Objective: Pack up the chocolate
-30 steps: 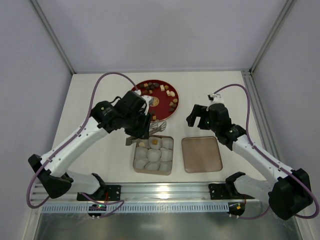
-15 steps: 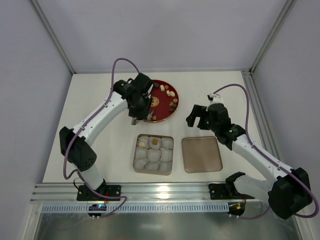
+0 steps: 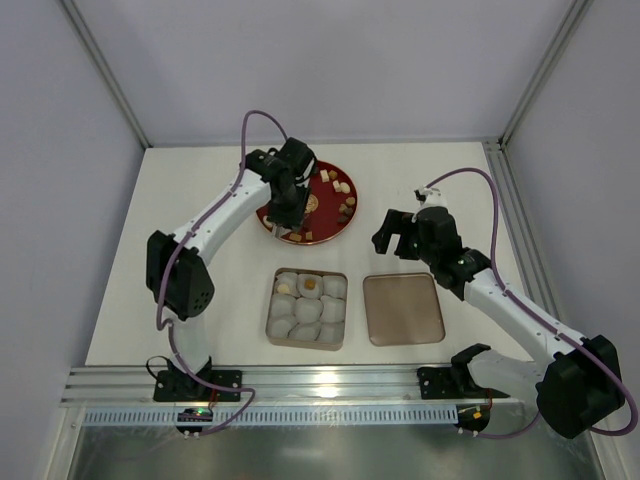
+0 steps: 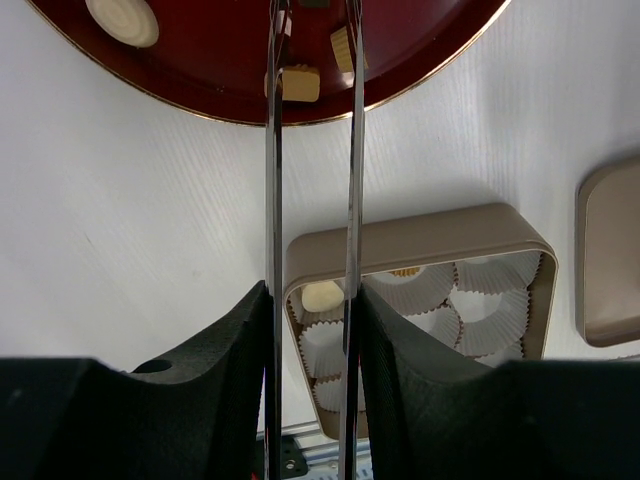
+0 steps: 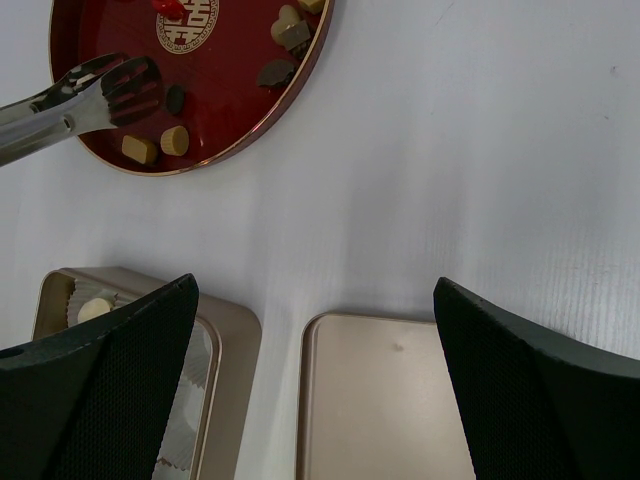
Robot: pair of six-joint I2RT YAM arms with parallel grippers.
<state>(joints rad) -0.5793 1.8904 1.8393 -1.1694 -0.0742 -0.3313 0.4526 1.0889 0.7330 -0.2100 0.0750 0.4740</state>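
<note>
A: Where is the chocolate (image 5: pixel 175 140) right now?
B: Nearly all of it lies loose on the red plate (image 4: pixel 200 50). Two pieces, as far as I can see, sit in paper cups (image 4: pixel 490 305) inside the box (image 4: pixel 420 232), which stands on the desk (image 5: pixel 450 150) near the plate, its lid (image 5: pixel 390 400) lying flat just beside it

A: And the arms?
B: The left gripper (image 4: pixel 312 295) is pressed in on a pair of metal tongs (image 5: pixel 70 108), whose tips hang over the near part of the plate. From the left wrist a tan piece shows between the two blades, though I can't tell if either blade touches it. The right gripper (image 5: pixel 315 285) is spread wide with nothing in it, hovering above the desk between plate and lid

A: So the step is picking up one piece. How to do it well?
B: I'd settle the tips low on either side of a single piece, away from its neighbours, then squeeze gently. These bits look small and smooth, so a hard pinch could shoot one out sideways. Lift straight up before swinging over

A: And the drop?
B: Aim for a cup with no piece in it, go low, then ease off, so it lands inside rather than bouncing onto the desk
</note>
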